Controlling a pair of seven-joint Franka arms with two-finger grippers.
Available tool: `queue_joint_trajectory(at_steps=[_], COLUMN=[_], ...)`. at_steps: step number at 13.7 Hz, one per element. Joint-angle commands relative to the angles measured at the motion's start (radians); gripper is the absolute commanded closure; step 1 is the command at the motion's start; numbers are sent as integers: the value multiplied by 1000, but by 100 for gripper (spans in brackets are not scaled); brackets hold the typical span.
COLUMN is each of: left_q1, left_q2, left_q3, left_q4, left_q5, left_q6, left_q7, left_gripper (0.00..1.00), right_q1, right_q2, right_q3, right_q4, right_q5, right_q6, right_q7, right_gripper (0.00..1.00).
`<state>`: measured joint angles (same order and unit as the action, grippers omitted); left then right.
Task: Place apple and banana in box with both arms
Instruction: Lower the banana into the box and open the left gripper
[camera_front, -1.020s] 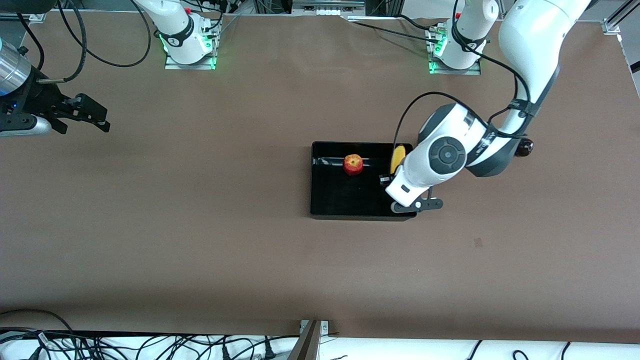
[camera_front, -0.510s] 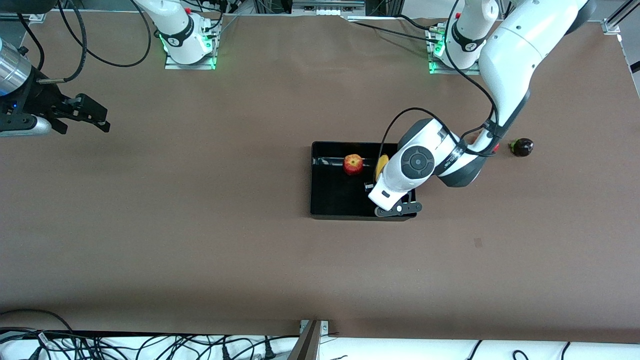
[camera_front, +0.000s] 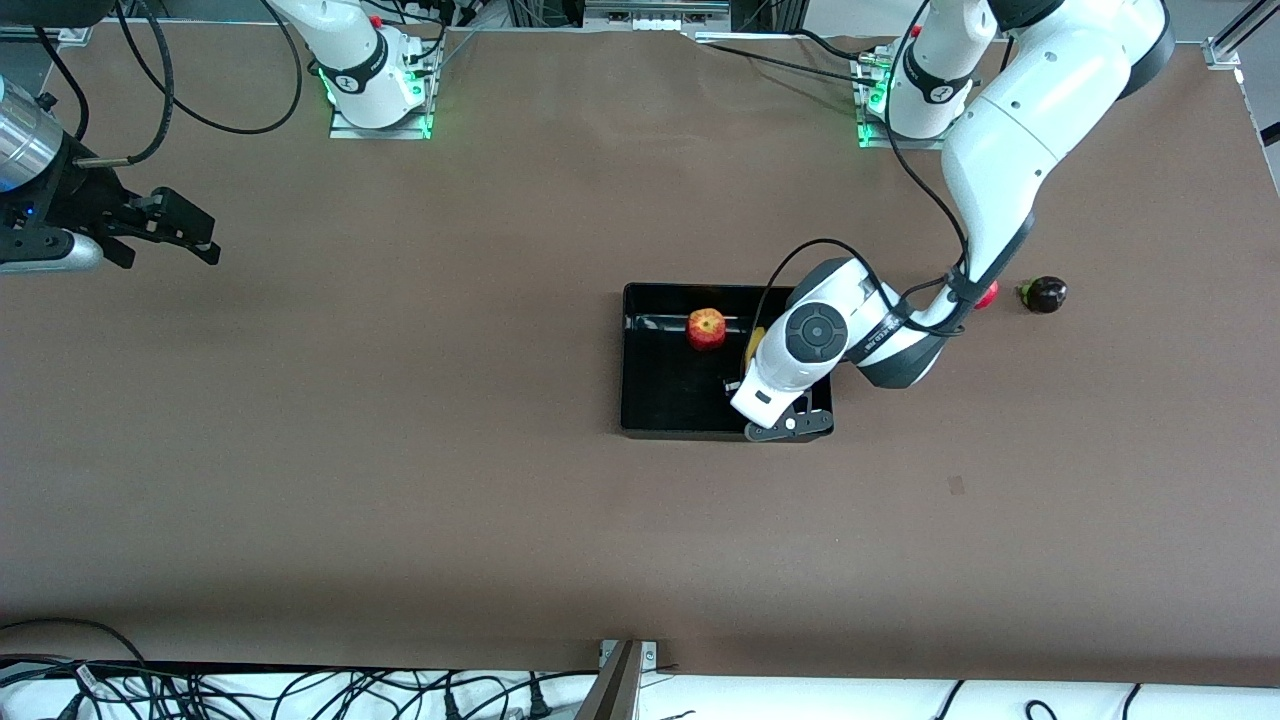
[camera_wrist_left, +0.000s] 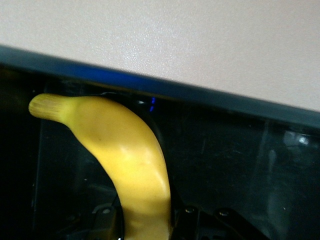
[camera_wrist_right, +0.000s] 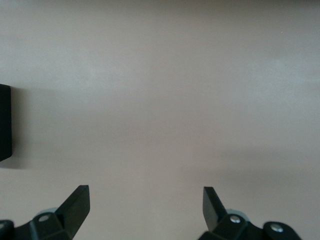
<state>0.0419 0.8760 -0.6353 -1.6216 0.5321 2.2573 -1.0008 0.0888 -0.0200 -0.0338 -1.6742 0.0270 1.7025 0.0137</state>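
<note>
Reaching down from its base at the upper right of the front view, your left arm has its left gripper (camera_front: 752, 372) over the end of the box (camera_front: 660, 400) that lies toward the left arm's end of the table. Its fingers are closed around the banana (camera_front: 753, 343), of which you see only a yellow sliver beside the white wrist in the front view. In the left wrist view the banana (camera_wrist_left: 122, 160) runs up from between the jaws at the bottom of the frame, curving to a stubby end at mid-left, with the box floor (camera_wrist_left: 240, 165) dark beneath it and the box wall crossing the upper part of the frame. Whether the banana touches the floor, you cannot tell.

You will find the apple (camera_front: 706, 328) already inside the box, just right of center in the front view, near the wall farthest from the front camera.

Your right arm waits at the left edge of the front view, its right gripper (camera_front: 172, 232) over bare table. In the right wrist view the right gripper (camera_wrist_right: 145, 205) shows its fingers spread wide with nothing between them, and a corner of the box (camera_wrist_right: 4, 122) sits at the left edge.

At the right of the front view, a dark round fruit (camera_front: 1043, 294) sits on the table outside the box, with a small red fruit (camera_front: 986, 294) half hidden by the left arm beside it.
</note>
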Motion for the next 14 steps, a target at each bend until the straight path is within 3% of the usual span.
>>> queue_joint_trajectory(at_steps=[1,2,4,6,8,10,12,14], left_q1=[1,1,6,27,82,93,134,125], left_q2=[14,12,-11,-86,-200,-335,-458,-552], left_q3=[-3,-3,-6,-32,-72,-63,-17,139], left_q4=[-3,-1,-1,14,17,17,40,97], left_q5=[46,46,43,14,-85,-173,-294,-441], left_q6=[11,7,-36,-166,-263,-356,-459,-574], left_q7=[-33,-33,-44,-47,-35,23,138,348], left_gripper=[41,0,0,0,0,0,0,0], right_q1=[-14,-14,-14,-14,-14,-14,-14,-14], right_q2=[8,8,8,8,8,8,8,8], right_q3=[15,15,15,15,15,15,15,15], right_q4=[19,19,19,19,19,19,19,19], right_q5=[-12,-12,-12,-12,-12,-12,-12,-12], right_q6=[-3,-3,-3,-3,-3,-3,-3,-3], right_q7=[0,0,0,0,0,0,0,0], right_gripper=[0,0,0,0,0,0,0,0])
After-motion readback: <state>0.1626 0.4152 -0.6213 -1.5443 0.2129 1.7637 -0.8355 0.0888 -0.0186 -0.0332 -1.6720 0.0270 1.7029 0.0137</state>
